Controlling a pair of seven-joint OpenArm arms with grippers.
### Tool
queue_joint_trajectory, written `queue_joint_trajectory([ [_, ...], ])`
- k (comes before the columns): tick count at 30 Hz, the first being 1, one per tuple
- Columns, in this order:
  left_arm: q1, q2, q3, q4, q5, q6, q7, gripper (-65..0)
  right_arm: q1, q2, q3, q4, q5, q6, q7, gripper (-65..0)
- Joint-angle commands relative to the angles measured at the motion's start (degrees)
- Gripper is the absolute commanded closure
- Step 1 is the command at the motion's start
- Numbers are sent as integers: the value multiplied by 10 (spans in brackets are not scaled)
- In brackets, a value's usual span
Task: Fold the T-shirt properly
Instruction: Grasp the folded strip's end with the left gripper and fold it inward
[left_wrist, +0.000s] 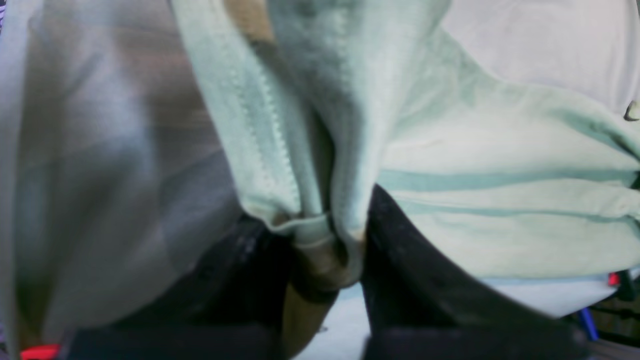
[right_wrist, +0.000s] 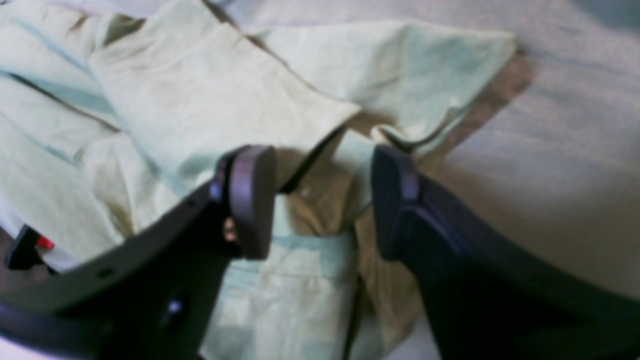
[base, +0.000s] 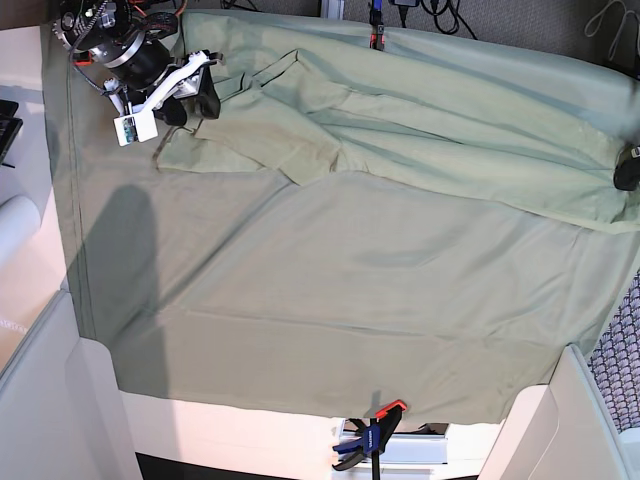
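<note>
Left gripper (left_wrist: 320, 260) is clenched on a stitched hem of the T-shirt (base: 330, 120).
The shirt lies spread at the far side of the tablecloth (base: 330, 300); the right gripper (right_wrist: 322, 200) hangs over one corner with jaws apart, grasping nothing.

The base view is evenly and fairly brightly lit from above, and it is sharp enough to show creases in the tablecloth (base: 380, 300). A soft, dark shadow (base: 130, 235) falls on the cloth at the left. Pale surfaces along the lower edge look slightly overexposed.

The left wrist view is heavily blurred on its left half, smeared into grey-brown streaks. Only the stitched hem of the T-shirt (left_wrist: 260, 125) is fairly crisp, while the dark fingers (left_wrist: 400, 260) of the left gripper (left_wrist: 325, 270) are underexposed.

The right wrist view is soft all over. The right gripper (right_wrist: 322, 200) is out of focus and casts brownish shadows on the fabric between its fingers (right_wrist: 250, 200).
</note>
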Motion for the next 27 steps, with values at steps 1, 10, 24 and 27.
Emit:
queue_joint_trajectory([
  [1,-3,-18,-7,20,-25,-5,-7,0,6,3,3,11,9,2,14,-310],
  [10,37,31,51,265,-35,-5,33,0,7,3,3,11,9,2,28,-310],
  [24,5,116,222,317,76,-5,24,0,7,3,3,11,9,2,26,-310],
  [27,-8,118,222,318,75,-5,22,-7,7,3,3,11,9,2,26,-310],
])
